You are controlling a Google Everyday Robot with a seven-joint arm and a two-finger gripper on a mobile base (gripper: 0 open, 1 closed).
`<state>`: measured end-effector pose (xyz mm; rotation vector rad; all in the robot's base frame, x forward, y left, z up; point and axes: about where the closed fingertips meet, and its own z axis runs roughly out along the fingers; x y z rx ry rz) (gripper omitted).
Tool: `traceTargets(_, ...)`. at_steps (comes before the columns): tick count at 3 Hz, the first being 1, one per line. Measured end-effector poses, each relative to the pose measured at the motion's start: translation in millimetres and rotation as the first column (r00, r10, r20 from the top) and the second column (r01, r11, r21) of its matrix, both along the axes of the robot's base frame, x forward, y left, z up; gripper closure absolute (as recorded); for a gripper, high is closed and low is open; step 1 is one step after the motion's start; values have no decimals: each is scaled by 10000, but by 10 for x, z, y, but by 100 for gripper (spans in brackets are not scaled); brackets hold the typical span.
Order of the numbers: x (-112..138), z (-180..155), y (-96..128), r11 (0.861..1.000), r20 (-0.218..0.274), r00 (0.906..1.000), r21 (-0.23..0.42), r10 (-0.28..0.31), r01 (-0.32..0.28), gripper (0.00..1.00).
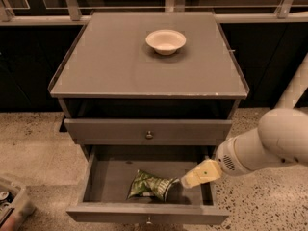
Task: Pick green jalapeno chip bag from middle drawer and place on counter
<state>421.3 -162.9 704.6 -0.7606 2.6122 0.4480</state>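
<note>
gripper (188, 179) sits low in the middle drawer (106, 177), at the right end of the green jalapeno chip bag (149, 186); we can't tell if they touch. we can't read the bag lettering. arm (269, 146) runs off the right edge. drawer knob (148, 220) is just above the bottom edge, bin (12, 206) clipped by the left. slot (144, 109) under the counter (120, 66) is too dark to see into.

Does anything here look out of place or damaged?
The green jalapeno chip bag lies crumpled and askew in the open middle drawer, with the pincer close beside it. The counter shows pale chips along its front edge.
</note>
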Motion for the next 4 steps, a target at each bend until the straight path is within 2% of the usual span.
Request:
traceTargets(1, -158, -336, 131, 9969, 228, 9968, -138, -771, 774, 0)
traceTargets(2, -87, -370, 114, 9933, 664, 9912, -53, -1149, 1155, 0)
traceTargets(3, -82, -365, 115, 9934, 678, 9911, -53, -1141, 1147, 0)
traceTargets(4, -128, -622, 223, 9960, 434, 9952, 193, -881, 873, 0)
